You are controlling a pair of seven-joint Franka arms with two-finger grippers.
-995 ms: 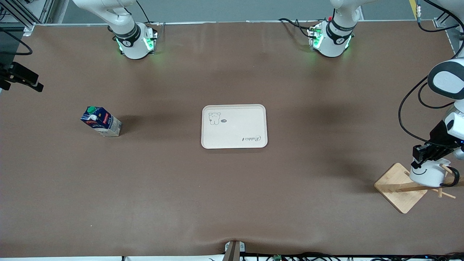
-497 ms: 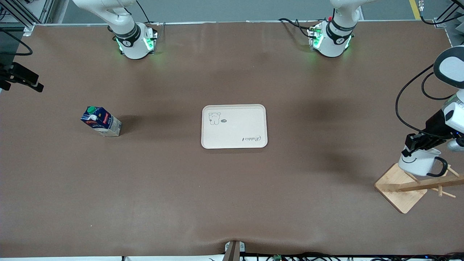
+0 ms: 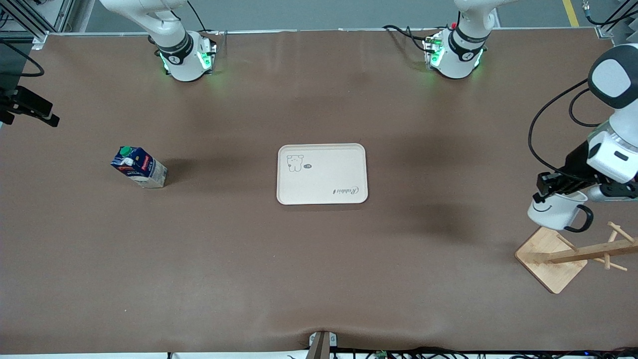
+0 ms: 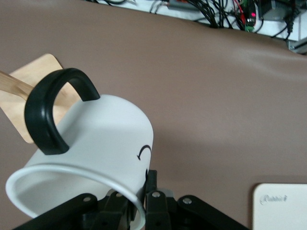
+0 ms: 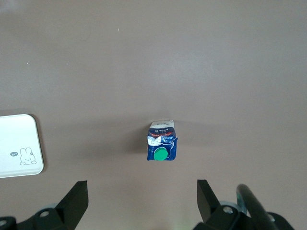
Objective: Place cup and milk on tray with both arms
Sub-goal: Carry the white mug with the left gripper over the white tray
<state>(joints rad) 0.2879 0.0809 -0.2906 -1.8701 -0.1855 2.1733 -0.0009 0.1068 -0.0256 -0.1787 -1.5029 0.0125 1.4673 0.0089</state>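
Note:
The cup [image 3: 556,214] is white with a black handle and a smiley face. It hangs tilted in my left gripper [image 3: 553,187], over the table beside the wooden rack at the left arm's end. In the left wrist view the left gripper [image 4: 144,191] is shut on the rim of the cup [image 4: 96,139]. The milk [image 3: 139,167] stands on the table toward the right arm's end. My right gripper [image 5: 143,191] is open and empty, high over the milk [image 5: 162,141]. The tray [image 3: 323,174] lies empty at mid-table.
A wooden rack with a square base [image 3: 548,259] and pegs stands near the left arm's end, close under the cup; it also shows in the left wrist view [image 4: 33,91]. My black right gripper juts in at the right arm's end.
My left gripper has lifted the cup off the rack's peg and carried it up and toward the tray. The milk and tray have not moved.

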